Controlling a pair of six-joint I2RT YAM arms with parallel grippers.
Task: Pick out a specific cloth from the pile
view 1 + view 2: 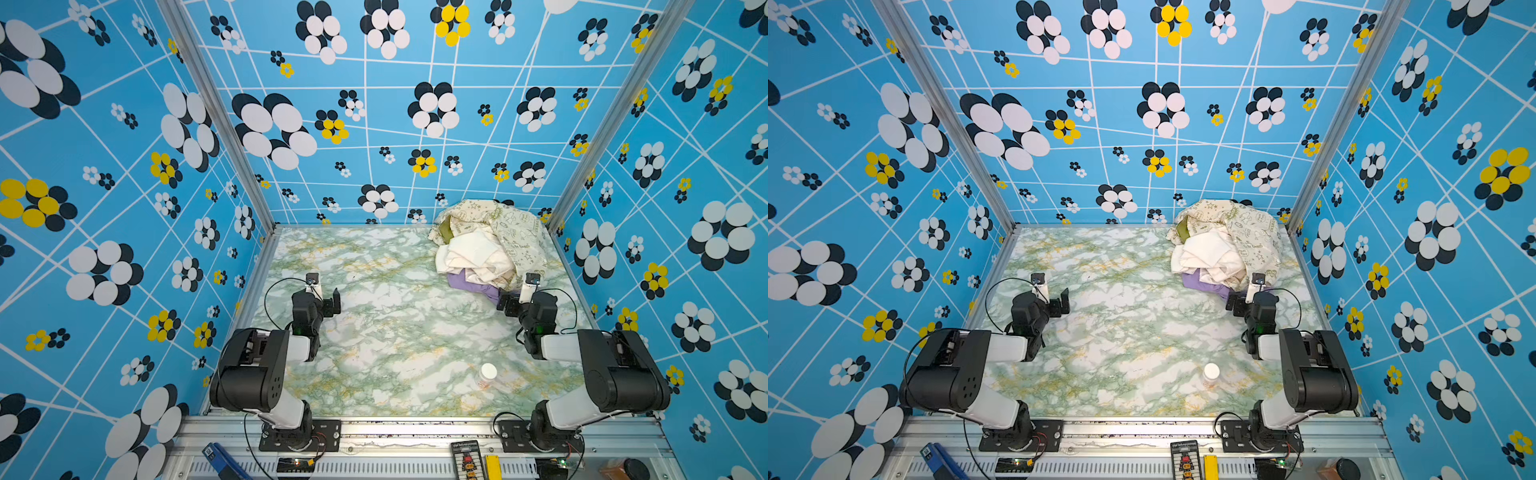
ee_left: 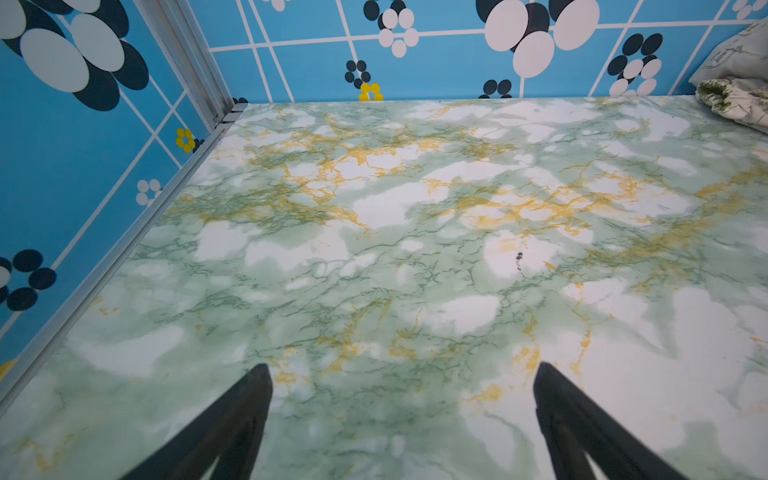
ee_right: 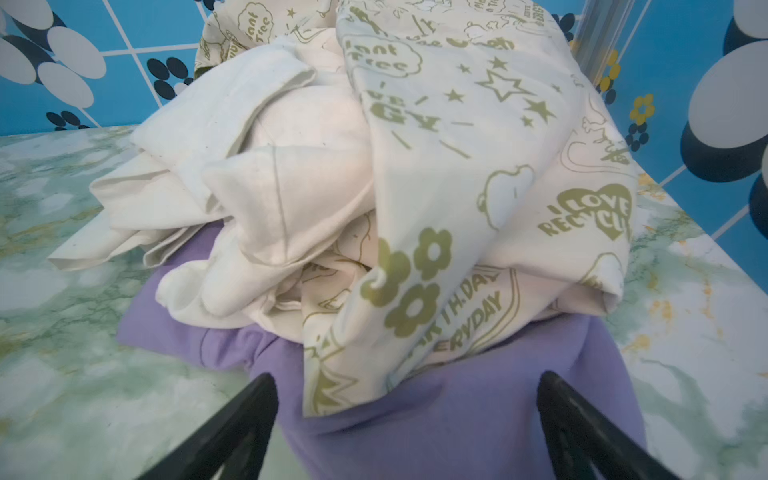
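A green-and-white marbled counter fills the floor of a booth whose walls are blue with white, black and yellow flowers. In the far right corner lies the pile, a heap of soft fabrics. A plain cream-white cloth is bunched at its front. A cream cloth printed with green doodles drapes over the back and right side.

The thin, plain lilac-purple cloth lies on the counter at the bottom of the pile, under both cream fabrics. Its near part sticks out toward the arms.

The right claw sits low at this exposed lilac edge. Its two black fingers are spread wide on either side of the fabric and grip nothing; whether they touch it I cannot tell.

The left claw is well apart from the pile, above bare counter on the left, also spread wide and empty.

A small clear bottle with a white cap sits near the front right.
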